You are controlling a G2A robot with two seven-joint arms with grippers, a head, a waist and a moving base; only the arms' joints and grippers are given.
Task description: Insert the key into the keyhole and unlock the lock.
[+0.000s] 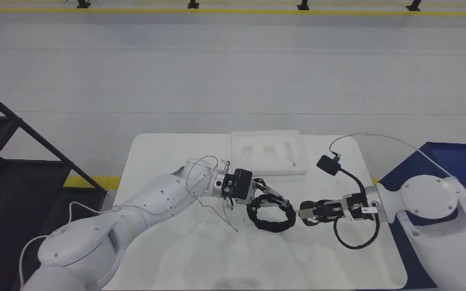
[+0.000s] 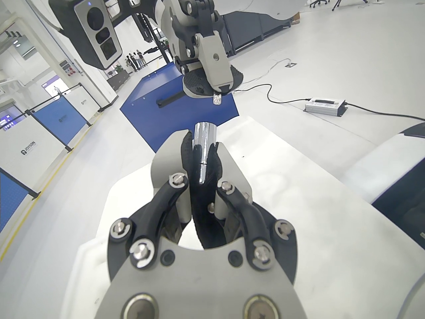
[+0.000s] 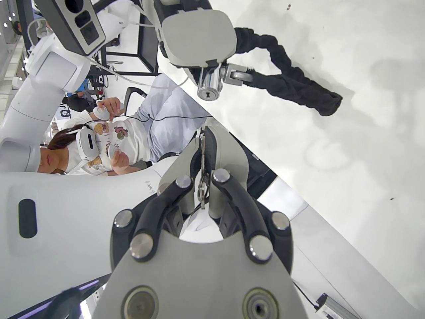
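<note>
My left gripper (image 1: pixel 273 198) (image 2: pixel 201 146) is shut on the chrome cylinder of the lock (image 2: pixel 205 141), held above the middle of the table. The lock's black sleeved cable (image 1: pixel 271 217) (image 3: pixel 289 81) hangs from it in a loop. In the right wrist view the cylinder's end (image 3: pixel 208 91) faces the camera and shows the keyhole. My right gripper (image 1: pixel 304 213) (image 3: pixel 203 137) is shut on the key (image 3: pixel 203 149), edge-on between the pads. Its silver tip (image 2: pixel 217 100) points at the cylinder, a short gap away and not touching.
A white foam tray (image 1: pixel 266 151) lies at the back of the white table (image 1: pixel 167 171). A black camera on a curved cable (image 1: pixel 328 163) stands out above the right arm. A blue panel (image 1: pixel 437 156) sits beyond the table's right edge.
</note>
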